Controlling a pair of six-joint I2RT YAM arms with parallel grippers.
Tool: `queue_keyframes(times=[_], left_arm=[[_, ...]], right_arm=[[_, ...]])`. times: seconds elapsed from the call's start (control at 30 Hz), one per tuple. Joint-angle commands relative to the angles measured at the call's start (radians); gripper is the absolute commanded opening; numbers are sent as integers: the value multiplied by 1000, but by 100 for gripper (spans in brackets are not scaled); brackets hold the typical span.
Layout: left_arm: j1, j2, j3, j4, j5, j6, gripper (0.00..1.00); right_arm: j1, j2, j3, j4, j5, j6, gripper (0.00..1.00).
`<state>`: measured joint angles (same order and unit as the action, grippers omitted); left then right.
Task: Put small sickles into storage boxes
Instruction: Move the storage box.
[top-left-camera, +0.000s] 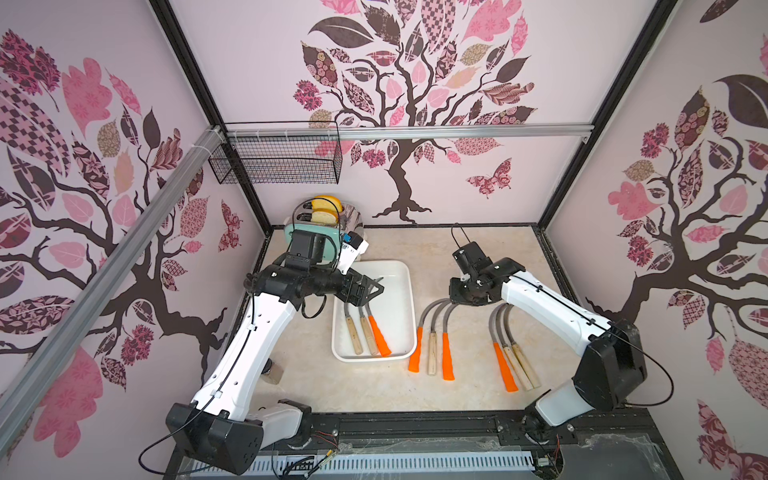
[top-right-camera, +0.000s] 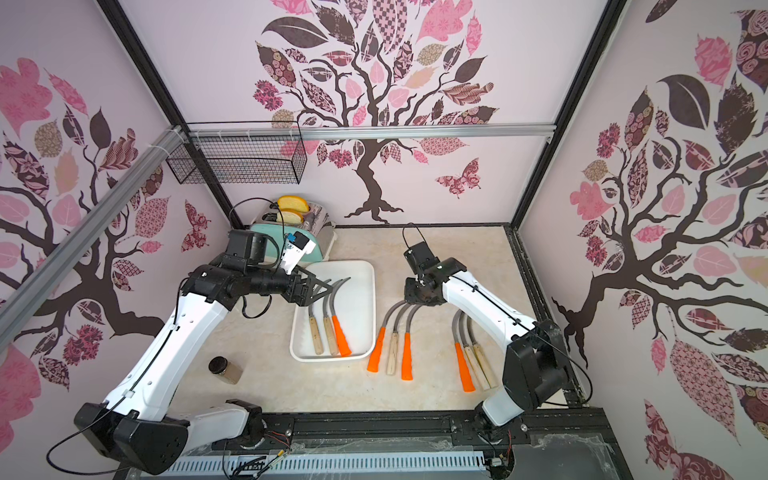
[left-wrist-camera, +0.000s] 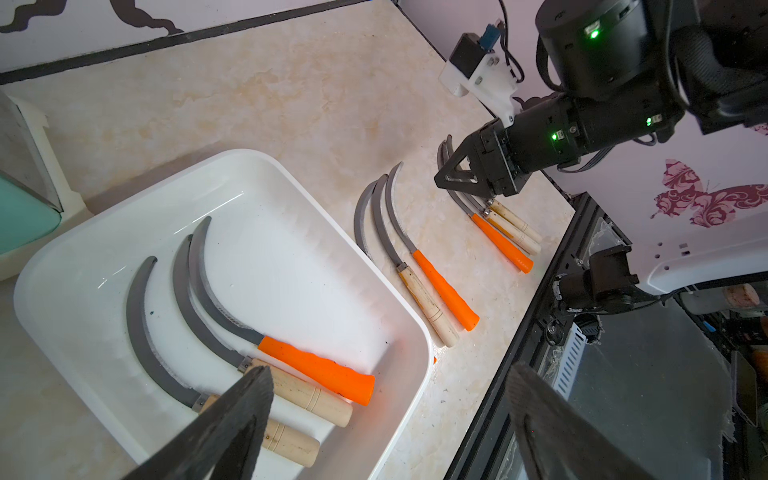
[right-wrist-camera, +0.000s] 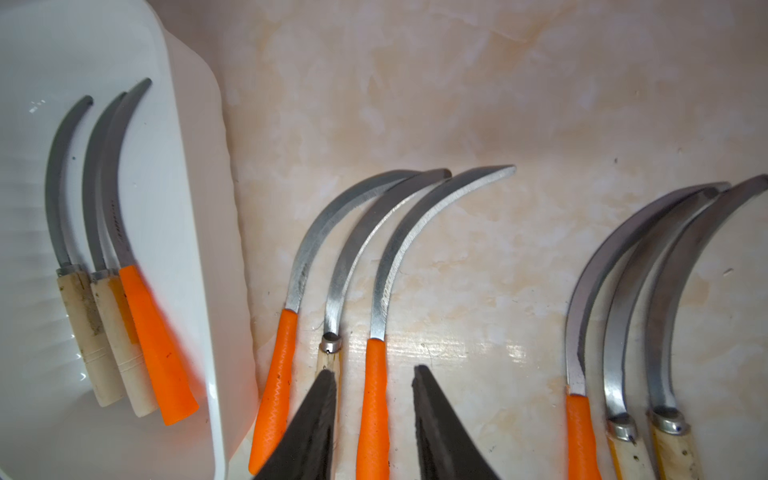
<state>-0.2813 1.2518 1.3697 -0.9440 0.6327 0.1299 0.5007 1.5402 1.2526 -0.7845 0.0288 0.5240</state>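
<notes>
In tray (top-left-camera: 397, 303): three sickles (top-left-camera: 368, 328) packed to one side, likely saving room. Over tray's far end, left gripper (top-left-camera: 372, 289) hangs wide open, empty. Right of tray, right gripper (right-wrist-camera: 374, 370) hovers partly open well above the table, gripping nothing. Six sickles lie there.

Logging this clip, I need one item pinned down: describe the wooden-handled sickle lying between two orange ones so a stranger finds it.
Find the white tray on the table. Beside it, toward the right arm, three sickles lie side by side. The wanted sickle is the middle one: pale wooden handle, orange handles either side.
</notes>
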Motion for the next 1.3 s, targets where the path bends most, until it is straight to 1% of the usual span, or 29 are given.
queue_keyframes(times=[0.0,0.13,0.23,0.27,0.4,0.5,0.57,0.63,0.83,0.93,1.0,1.1,1.17,1.27], left_arm=[[-1,7,-14,20,4,18,92],[-1,12,-12,21,1,22,92],[-1,14,-12,23,-1,19,92],[-1,13,-11,23,-1,19,92],[-1,11,-11,21,-6,20,92],[-1,11,-11,18,-10,22,92],[-1,12,-11,18,-11,23,92],[-1,12,-11,18,-10,22,92],[-1,15,-11,26,-13,16,92],[-2,15,-10,29,-14,13,92],[-1,13,-9,32,-14,10,92],[-1,13,-9,35,-15,7,92],[-2,11,-9,36,-17,7,92],[-1,13,-10,33,-19,8,92]], right_arm=[[-19,-34,-46,6,-13,14,34],[-25,-48,-89,7,-10,15,36],[-36,-62,-111,25,-18,29,42],[-39,-64,-115,31,-19,32,46],[-47,-46,-110,21,-24,20,69],[-49,-39,-115,17,-24,9,72],[-49,-50,-130,31,-10,16,78],[-53,-62,-144,39,-2,24,99],[-57,-144,-174,71,89,43,99],[-65,-138,-150,5,156,48,100],[-79,-122,-135,-34,163,50,99],[-82,-154,-171,-47,246,103,99],[-90,-195,-211,17,181,75,99],[-91,-217,-229,41,151,66,99]])
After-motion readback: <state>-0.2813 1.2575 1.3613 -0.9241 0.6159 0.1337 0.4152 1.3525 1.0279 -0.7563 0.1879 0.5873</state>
